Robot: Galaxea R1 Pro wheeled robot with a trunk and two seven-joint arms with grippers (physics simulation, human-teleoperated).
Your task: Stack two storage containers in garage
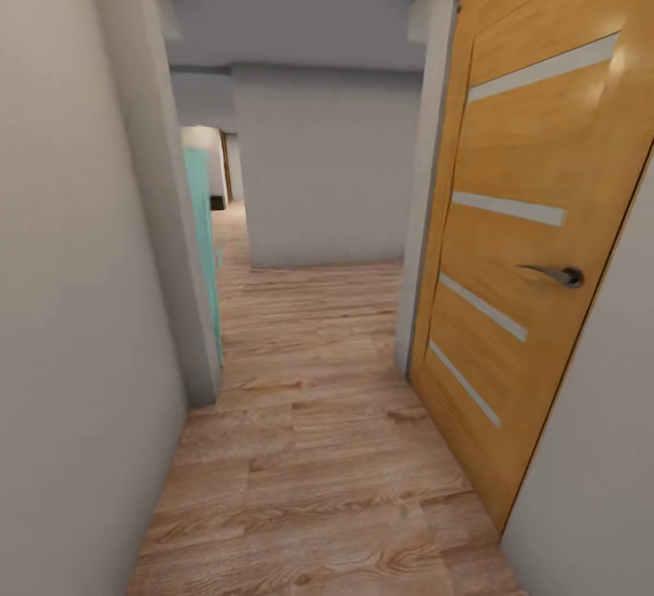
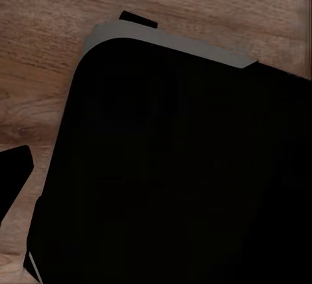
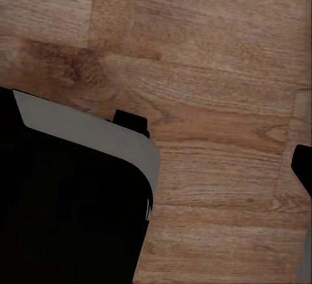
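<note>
Robot is in transit through a narrow hallway with light wood plank flooring (image 1: 318, 451). Head view: a pale grey wall (image 1: 73, 323) runs close along the left side, and an orange-brown wooden door (image 1: 536, 233) with pale horizontal strips and a dark lever handle (image 1: 556, 274) stands at the right, apparently closed. Ahead, the hallway meets a grey wall block (image 1: 327, 169); a teal panel (image 1: 202, 242), probably a door edge, sits at the left just past the near wall corner, and a further opening recedes behind it. Both wrist views look down at the same plank flooring past a black rounded body with a pale grey rim (image 2: 169, 40), most likely the robot's own base. A dark sliver at the frame edge (image 2: 13, 173) may be a finger, but I cannot tell whether the jaws on either arm are wide or narrow, or whether they carry anything. Neither orange-red container is in sight here, and the wood flooring suggests this is not the garage. Judgement: the task looks early or mid-way, in a travel leg. Nothing shows a container placed or stacked. Reaching the containers, carrying, setting down and stacking all remain unconfirmed.
</note>
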